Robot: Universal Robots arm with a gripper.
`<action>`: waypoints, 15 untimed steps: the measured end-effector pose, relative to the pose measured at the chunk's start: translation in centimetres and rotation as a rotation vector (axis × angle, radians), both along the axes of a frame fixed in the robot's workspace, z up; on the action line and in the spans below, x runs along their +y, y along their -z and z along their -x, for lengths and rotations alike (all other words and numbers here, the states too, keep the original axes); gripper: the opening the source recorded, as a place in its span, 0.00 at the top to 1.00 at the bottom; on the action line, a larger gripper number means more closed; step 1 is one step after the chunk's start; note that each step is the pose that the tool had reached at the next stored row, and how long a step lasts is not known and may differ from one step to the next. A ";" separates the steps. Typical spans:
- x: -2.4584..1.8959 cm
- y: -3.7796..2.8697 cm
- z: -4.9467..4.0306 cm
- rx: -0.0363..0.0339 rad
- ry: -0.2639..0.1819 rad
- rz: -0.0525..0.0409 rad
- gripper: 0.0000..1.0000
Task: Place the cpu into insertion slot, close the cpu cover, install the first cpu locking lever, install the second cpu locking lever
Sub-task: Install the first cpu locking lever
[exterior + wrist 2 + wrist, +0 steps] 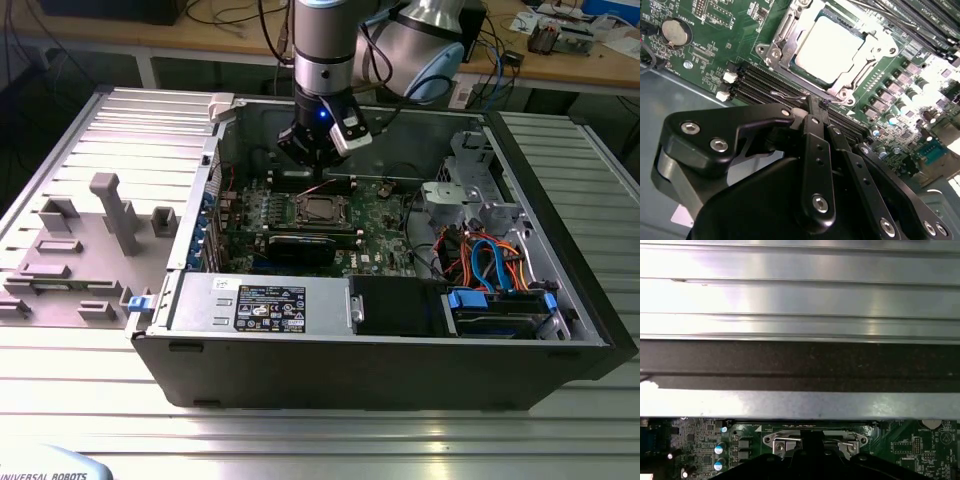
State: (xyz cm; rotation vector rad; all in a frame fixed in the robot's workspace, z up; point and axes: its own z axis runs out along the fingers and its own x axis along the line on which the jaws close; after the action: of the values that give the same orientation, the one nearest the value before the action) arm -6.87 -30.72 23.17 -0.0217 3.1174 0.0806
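Observation:
The cpu (832,47) lies flat in the insertion slot (320,208), its pale metal top showing through the window of the cpu cover (788,31). The cover lies down over the chip. A thin wire locking lever (787,94) juts out along the socket's far edge, on the gripper's side. My gripper (818,104) is shut, its black fingertips together right at the end of that lever; I cannot tell whether they pinch it. In the exterior view the gripper (322,178) hangs just behind the socket. In the first wrist view the gripper (812,439) sits between the socket's silvery corner brackets (777,442).
The green motherboard (715,55) lies in an open black computer case (350,370). Long black memory slots (765,82) run beside the socket, with a coin battery (675,31) further off. A graphics card (300,247), the power supply (260,300) and cabled drive bays (490,265) crowd the case.

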 end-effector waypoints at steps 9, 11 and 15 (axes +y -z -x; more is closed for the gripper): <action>0.37 0.24 -0.77 0.0014 0.025 0.0058 0.89; 0.37 0.31 -0.89 0.0017 0.026 0.0060 0.89; 0.38 0.45 -1.11 0.0017 0.026 0.0059 0.89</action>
State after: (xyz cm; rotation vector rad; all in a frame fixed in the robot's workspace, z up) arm -5.76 -30.34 22.72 0.0184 3.1187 0.0710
